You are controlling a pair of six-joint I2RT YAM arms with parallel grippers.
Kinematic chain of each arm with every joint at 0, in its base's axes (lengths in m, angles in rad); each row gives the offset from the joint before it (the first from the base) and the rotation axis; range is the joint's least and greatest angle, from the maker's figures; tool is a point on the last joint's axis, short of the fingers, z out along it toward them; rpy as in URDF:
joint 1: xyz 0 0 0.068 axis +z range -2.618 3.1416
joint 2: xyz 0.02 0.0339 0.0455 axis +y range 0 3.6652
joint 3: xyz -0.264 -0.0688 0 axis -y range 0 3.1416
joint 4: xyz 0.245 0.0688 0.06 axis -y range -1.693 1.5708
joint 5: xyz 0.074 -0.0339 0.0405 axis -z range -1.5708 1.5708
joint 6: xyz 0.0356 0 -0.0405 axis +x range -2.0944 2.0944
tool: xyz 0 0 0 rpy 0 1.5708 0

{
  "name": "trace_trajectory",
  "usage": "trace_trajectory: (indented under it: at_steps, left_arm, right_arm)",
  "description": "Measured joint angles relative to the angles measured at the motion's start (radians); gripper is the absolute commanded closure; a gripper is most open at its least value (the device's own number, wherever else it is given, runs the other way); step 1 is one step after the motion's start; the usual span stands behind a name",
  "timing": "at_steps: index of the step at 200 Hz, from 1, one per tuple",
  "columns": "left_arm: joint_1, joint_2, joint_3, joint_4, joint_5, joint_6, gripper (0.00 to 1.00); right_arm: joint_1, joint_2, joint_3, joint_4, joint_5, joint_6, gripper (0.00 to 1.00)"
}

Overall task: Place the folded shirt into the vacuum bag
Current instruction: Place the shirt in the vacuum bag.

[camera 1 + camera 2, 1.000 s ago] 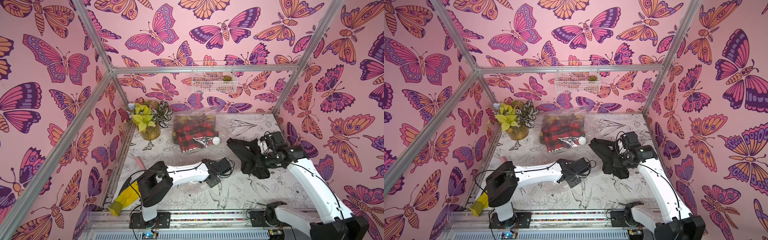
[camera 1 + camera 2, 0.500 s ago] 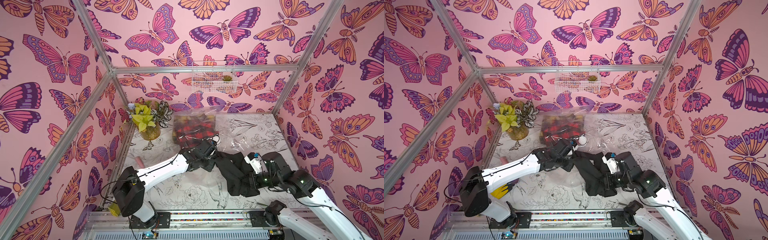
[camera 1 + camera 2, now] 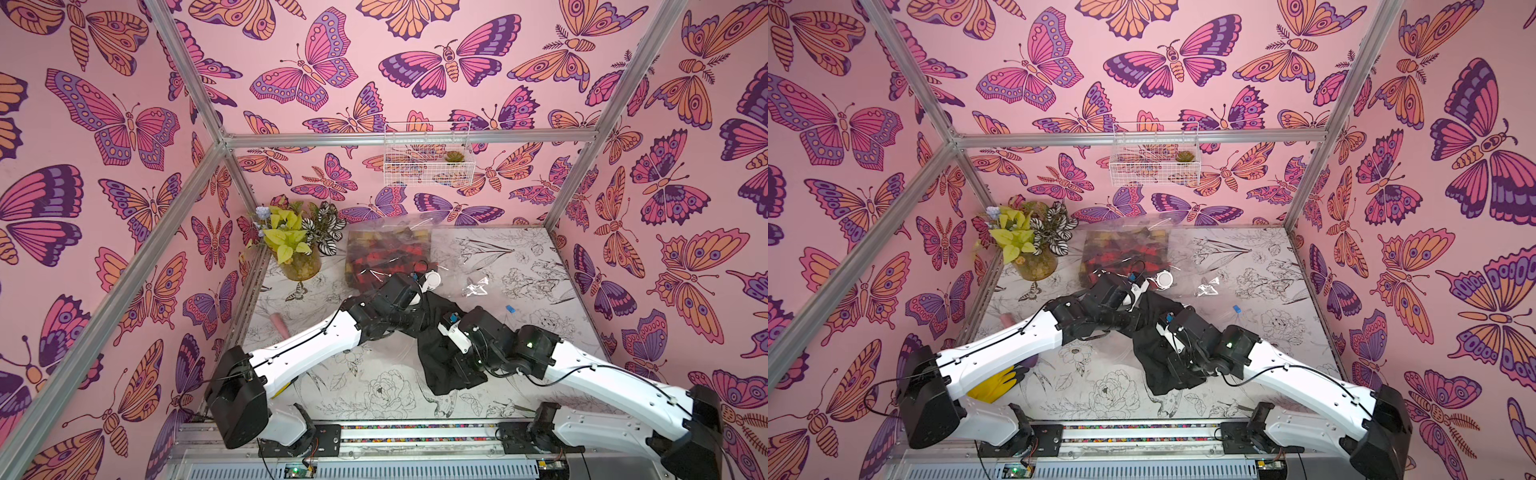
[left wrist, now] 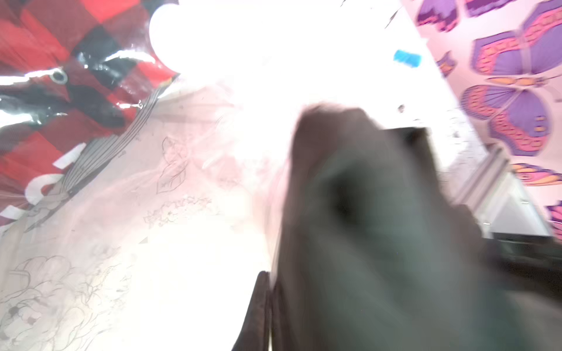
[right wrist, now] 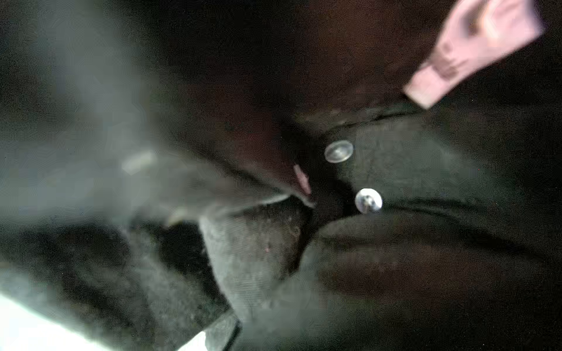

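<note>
The vacuum bag [image 3: 453, 253] lies clear and crinkly at the back of the table with a red plaid garment [image 3: 386, 259] inside. Its white valve [image 3: 432, 279] and blue clip [image 3: 510, 309] show in both top views. The folded shirt [image 3: 434, 365], black with snap buttons, is held up over mid-table, in front of the valve. My right gripper [image 3: 451, 361] is shut on the shirt, and black cloth [image 5: 395, 258] fills its wrist view. My left gripper [image 3: 420, 296] is by the valve. Its jaws [image 4: 269, 304] are pressed together on thin clear bag film, the shirt [image 4: 380, 228] beside them.
A potted plant [image 3: 299, 266] stands at the back left. A wire basket [image 3: 428, 160] hangs on the back wall. A crumpled bit of clear plastic [image 3: 476, 286] lies right of the valve. A pink object [image 3: 278, 322] and a yellow glove [image 3: 994, 382] lie under the left arm.
The left gripper went from the front centre back to the valve. The right gripper brought the shirt from the right side to mid-table, below the left gripper. Both grippers have moved in the last half second.
</note>
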Motion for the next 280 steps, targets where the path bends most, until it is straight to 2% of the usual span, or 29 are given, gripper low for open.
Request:
trace_trajectory:
  at_steps: [36,72,139,169,207,280]
  left_arm:
    - [-0.001,-0.048,0.004,0.004,0.026,0.000,1.00]
    - [-0.024,-0.069,0.019,0.012,0.034,0.001,1.00]
    - [-0.043,-0.084,0.020,0.016,0.035,0.001,1.00]
    - [-0.053,-0.086,0.024,0.034,0.015,-0.002,1.00]
    - [-0.067,-0.090,0.007,0.042,0.014,-0.003,1.00]
    - [-0.066,-0.109,-0.021,0.056,0.022,-0.016,1.00]
  right_arm:
    - [-0.005,0.129,-0.032,-0.027,0.085,0.007,1.00]
    - [-0.008,0.237,0.007,-0.070,0.099,0.005,1.00]
    - [-0.009,0.217,0.214,-0.146,0.078,-0.025,1.00]
    - [-0.056,0.257,0.269,-0.175,0.057,-0.044,1.00]
    - [-0.163,0.327,0.248,-0.021,-0.004,-0.101,1.00]
    - [-0.185,0.405,0.188,0.170,-0.014,-0.155,1.00]
